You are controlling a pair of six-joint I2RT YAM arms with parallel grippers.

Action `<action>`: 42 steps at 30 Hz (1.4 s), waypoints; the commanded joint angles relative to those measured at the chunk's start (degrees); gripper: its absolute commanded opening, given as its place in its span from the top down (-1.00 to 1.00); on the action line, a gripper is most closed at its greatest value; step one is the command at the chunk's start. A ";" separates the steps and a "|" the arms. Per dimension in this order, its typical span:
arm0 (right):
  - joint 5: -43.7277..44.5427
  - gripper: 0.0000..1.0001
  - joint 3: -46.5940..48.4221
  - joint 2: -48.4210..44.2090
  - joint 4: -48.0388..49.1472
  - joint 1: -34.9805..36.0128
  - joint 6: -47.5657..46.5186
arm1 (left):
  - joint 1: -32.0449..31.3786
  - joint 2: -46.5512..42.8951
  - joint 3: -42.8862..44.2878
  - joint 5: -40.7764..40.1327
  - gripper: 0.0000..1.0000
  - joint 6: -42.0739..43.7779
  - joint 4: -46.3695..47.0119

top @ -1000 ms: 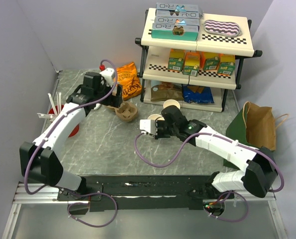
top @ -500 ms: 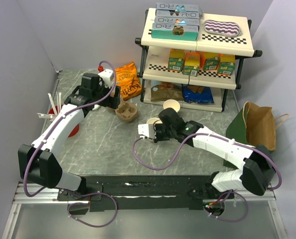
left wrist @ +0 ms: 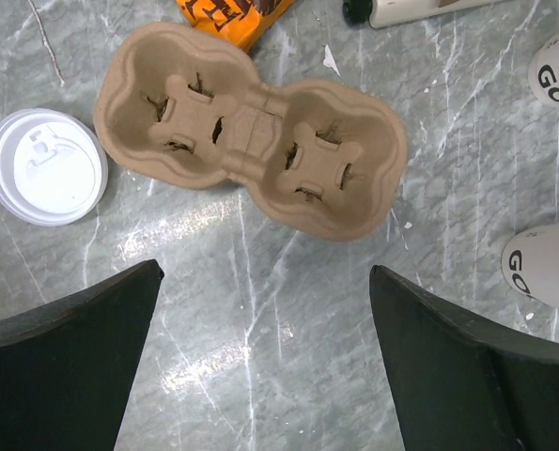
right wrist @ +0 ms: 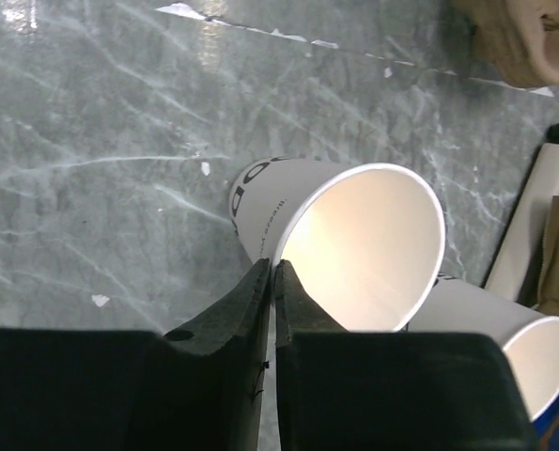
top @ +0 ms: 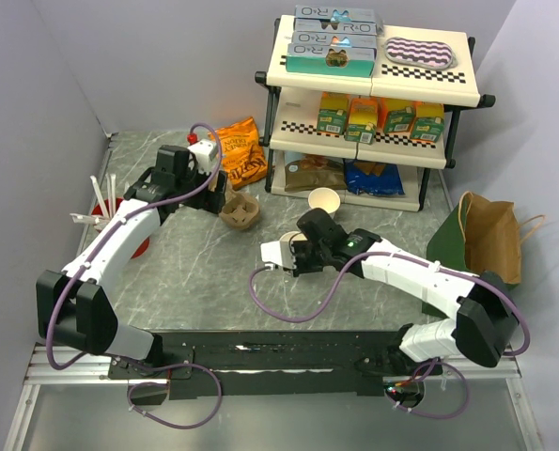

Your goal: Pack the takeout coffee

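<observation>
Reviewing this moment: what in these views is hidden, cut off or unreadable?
Right wrist: the print on the held cup wraps out of sight, and the right pincer covers its lower rim.
Right wrist: the second cup sits partly behind the held cup and the pincer.
Left wrist: both cups are cut off by the right edge, lettering incomplete.
Top external: the lid is hidden under the left arm.
</observation>
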 commanded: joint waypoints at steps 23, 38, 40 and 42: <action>-6.06 0.09 13.32 -9.34 -13.94 -11.53 12.61 | 4.81 18.69 15.10 -5.93 -0.61 1.99 -9.78; -4.56 0.09 13.68 -8.73 -11.12 -16.19 16.40 | 11.59 30.03 21.37 -2.15 -0.02 10.42 -7.41; -4.56 0.09 14.03 -8.29 -11.21 -16.46 16.40 | 11.59 30.56 21.19 -2.68 0.01 11.30 -6.36; -4.56 0.09 14.38 -7.94 -11.39 -16.37 16.32 | 11.59 32.05 21.71 -2.86 0.06 12.00 -6.44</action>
